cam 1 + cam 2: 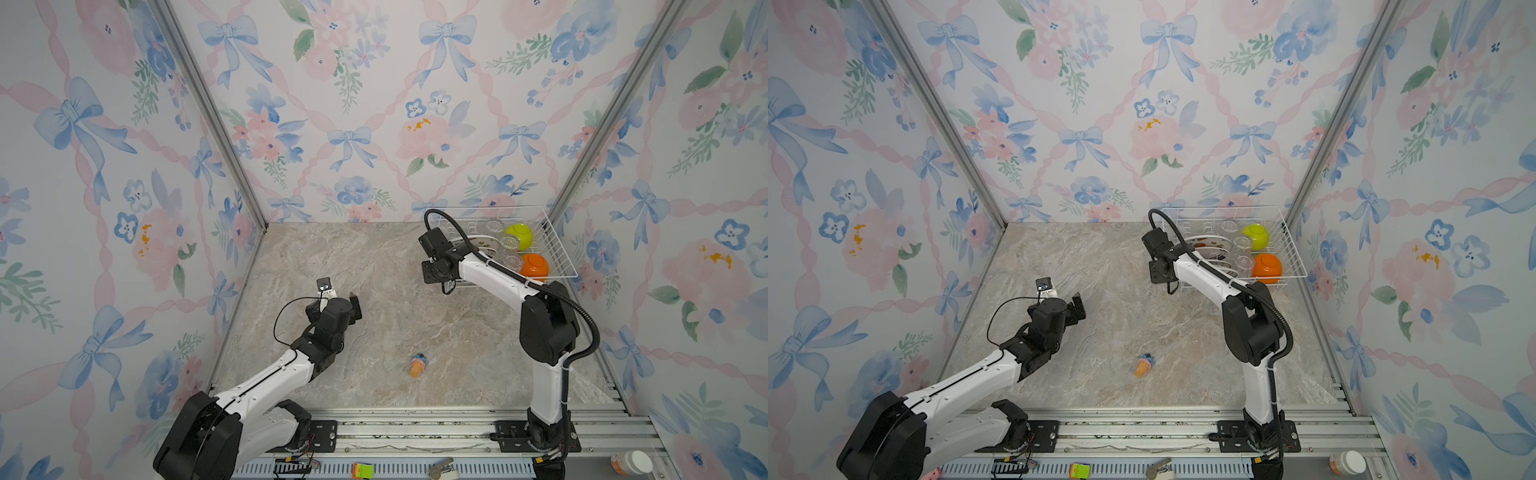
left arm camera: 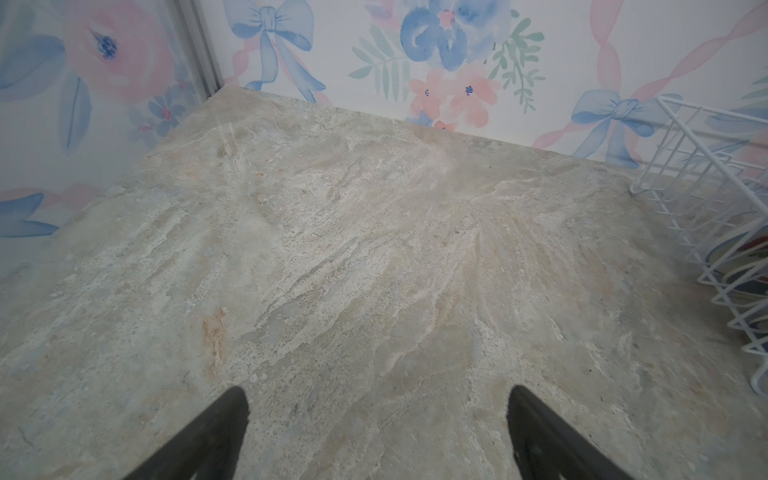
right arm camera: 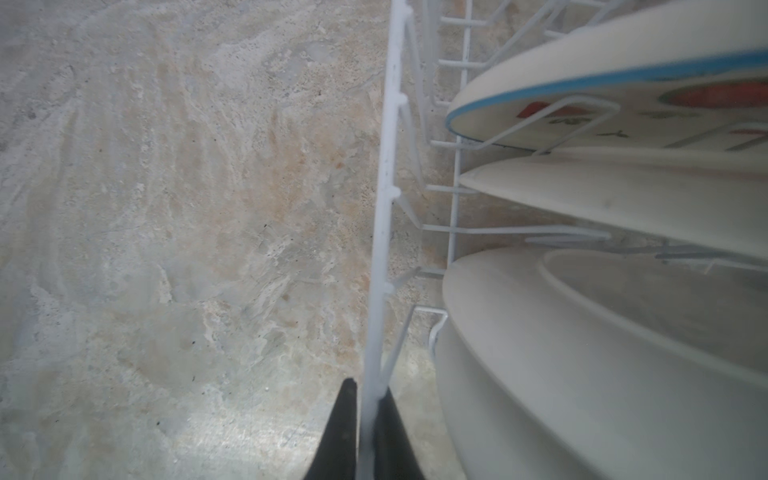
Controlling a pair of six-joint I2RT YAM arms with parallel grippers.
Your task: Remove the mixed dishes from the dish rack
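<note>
The dish rack (image 1: 559,249) (image 1: 1292,253), a white wire basket, stands at the back right of the table. In it are white printed plates (image 1: 484,245) (image 3: 623,195) upright between prongs, clear glasses (image 1: 494,226), a lime-green bowl (image 1: 519,236) (image 1: 1256,236) and an orange bowl (image 1: 535,265) (image 1: 1267,268). My right gripper (image 3: 370,390) is shut on the rack's rim wire (image 3: 384,199) at its near left side, beside the plates. My left gripper (image 2: 376,395) (image 1: 352,308) hangs open and empty over the bare table, left of centre.
A small orange-and-blue toy (image 1: 417,365) lies on the marble table toward the front. The rack's corner (image 2: 706,174) shows in the left wrist view. Floral walls close in the left, back and right. A green cube (image 1: 363,471) and a bottle (image 1: 631,462) sit on the front rail.
</note>
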